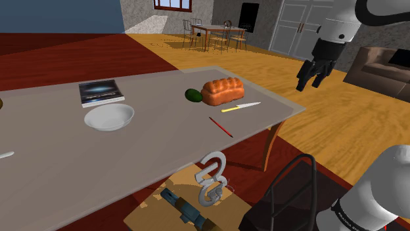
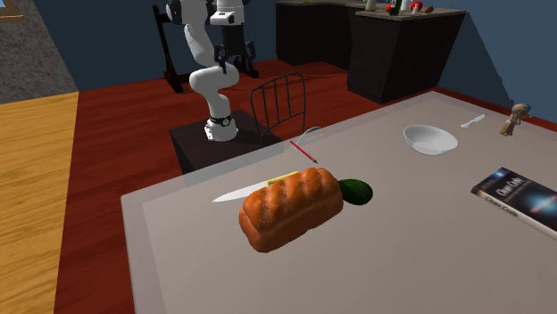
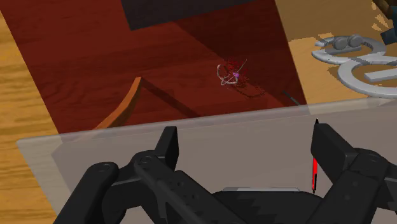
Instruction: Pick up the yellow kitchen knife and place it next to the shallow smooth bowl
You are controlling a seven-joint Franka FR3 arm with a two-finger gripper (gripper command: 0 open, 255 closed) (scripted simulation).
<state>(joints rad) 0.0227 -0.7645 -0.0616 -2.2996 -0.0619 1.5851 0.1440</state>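
Observation:
The knife [image 1: 240, 106] has a yellow handle and a pale blade. It lies flat near the table's edge beside a brown bread loaf [image 1: 222, 91]; in the second exterior view the knife [image 2: 259, 187] lies just behind the loaf [image 2: 290, 209]. The shallow white bowl [image 1: 109, 117] sits toward the shoulder view's left, a good way from the knife, and the bowl [image 2: 429, 139] is far right in the second exterior view. My gripper [image 1: 314, 73] hangs in the air off the table's end, right of and above the knife. In the wrist view the gripper [image 3: 247, 145] is open and empty over the table's edge.
A thin red pencil [image 1: 221, 126] lies near the table's edge, a green fruit [image 1: 193, 95] by the loaf, a book [image 1: 101, 92] behind the bowl. A black wire chair [image 1: 289, 190] stands by the stand. A silver ornament [image 1: 211, 180] sits on a low board below the table.

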